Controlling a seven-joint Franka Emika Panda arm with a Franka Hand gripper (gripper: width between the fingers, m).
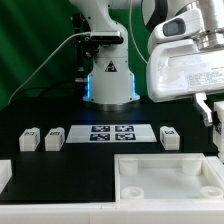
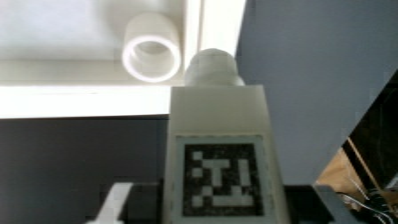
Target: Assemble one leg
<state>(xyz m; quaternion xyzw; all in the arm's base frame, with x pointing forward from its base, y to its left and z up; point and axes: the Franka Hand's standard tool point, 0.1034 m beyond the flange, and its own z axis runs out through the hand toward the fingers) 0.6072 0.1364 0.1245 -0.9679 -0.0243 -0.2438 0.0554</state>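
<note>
Three small white plastic blocks [image 1: 28, 139] flank the marker board [image 1: 112, 132] on the black tabletop [image 1: 100, 156] in the exterior view; the end effector [image 1: 207, 113] hangs at the exterior view's right edge. Wrist view: it grips the white plastic leg with a black-and-white tag [image 2: 217, 150], over the large white tray [image 2: 63, 50].

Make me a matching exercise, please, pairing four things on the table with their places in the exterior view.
Things:
1 marker board
2 two small blocks
3 single small block
4 large tray

Places:
A nearest the camera
B exterior view's left of the marker board
C centre, before the robot base
D exterior view's right of the marker board

Pairs: 1-C, 2-B, 3-D, 4-A
</note>
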